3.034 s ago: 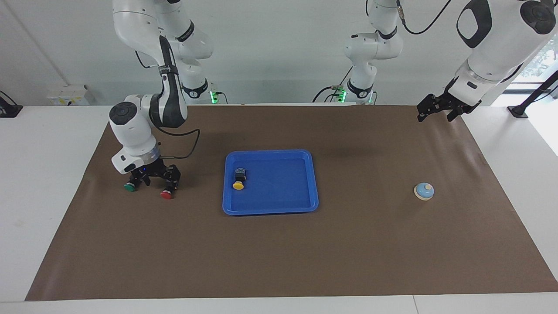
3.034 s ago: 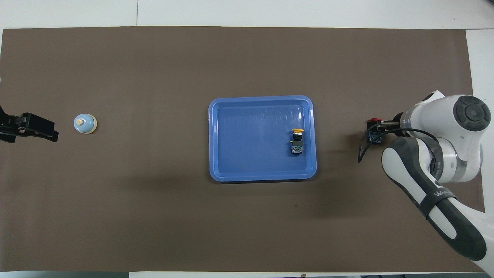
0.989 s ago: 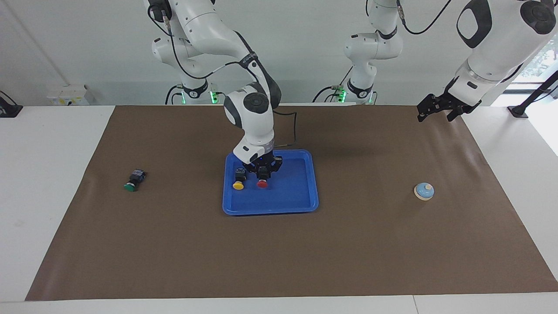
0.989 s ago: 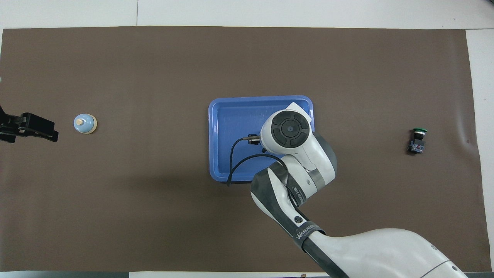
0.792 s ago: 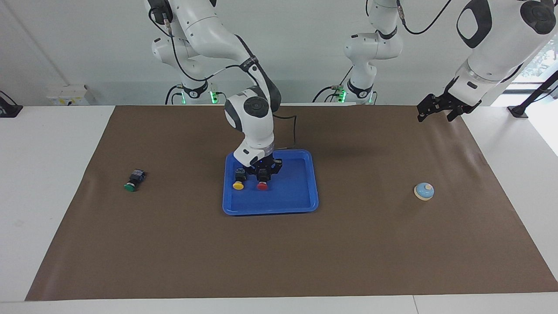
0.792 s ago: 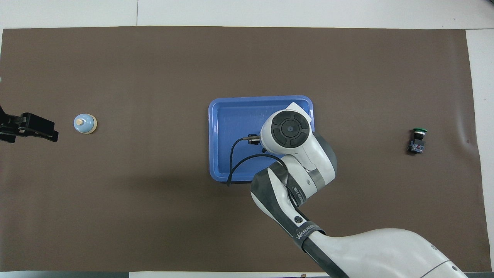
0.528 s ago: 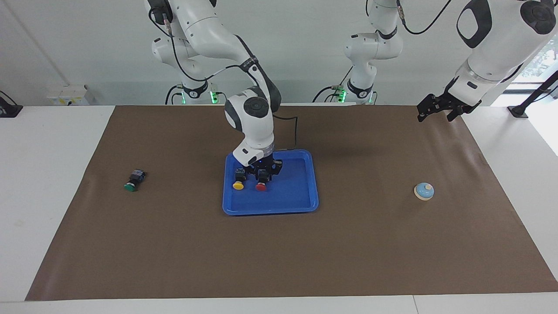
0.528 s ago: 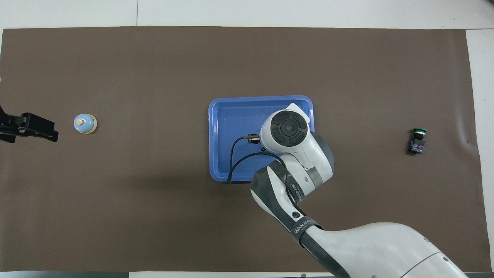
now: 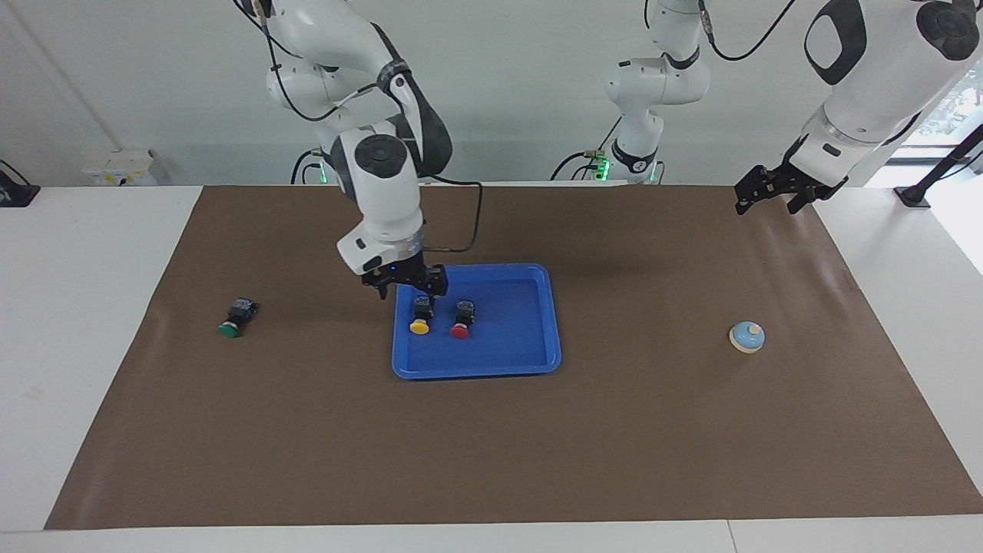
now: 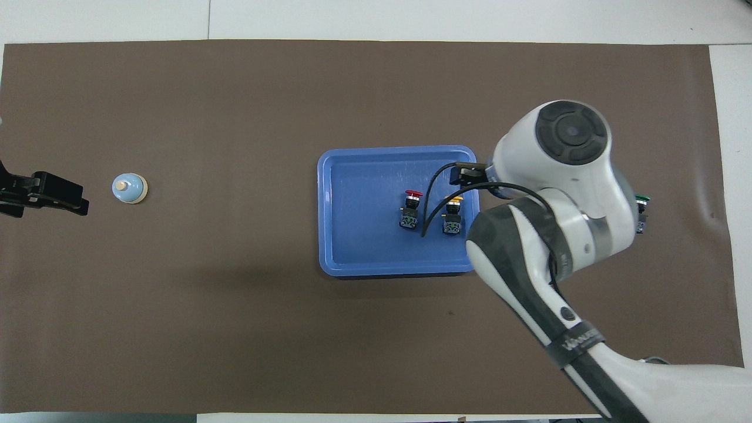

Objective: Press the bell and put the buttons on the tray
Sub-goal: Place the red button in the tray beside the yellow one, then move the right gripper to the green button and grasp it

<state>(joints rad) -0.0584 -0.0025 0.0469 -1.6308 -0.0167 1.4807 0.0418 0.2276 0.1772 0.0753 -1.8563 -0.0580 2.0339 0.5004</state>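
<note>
The green button (image 9: 230, 329) lies on its side on the matte brown mat (image 9: 307, 445), a black blocky body with a round green cap, well apart from the right gripper (image 9: 405, 282) toward the right arm's end of the table; in the overhead view only its cap and part of its body show past the arm's wrist.

The right gripper hangs in the air over the side edge of the tray (image 9: 522, 363) toward the right arm's end of the table. It holds nothing, and its black fingers stand apart with a plain gap between them. The right arm comes down from its base in a high arch — white glossy shells, a dark elbow band, a round grey cap on the wrist joint — and the hand points almost straight down, with a thin black cable looping off the wrist.

Just below the gripper in the facing view, the yellow button (image 9: 419, 316) lies in the tray, and the red button (image 9: 461, 320) lies just beside it, a little more toward the tray's middle. Both have black square bodies and round caps and rest on the tray's floor, clear of the fingers. The tray is bright blue smooth plastic, rectangular, with rounded corners and a raised rim.

The bell (image 9: 747, 336) — a small light-blue dome on a cream base, cream knob on top — sits on the mat well apart from the left gripper (image 9: 770, 192), which waits in the air over the mat's edge by the left arm's end. Its fingers are wide open.
</note>
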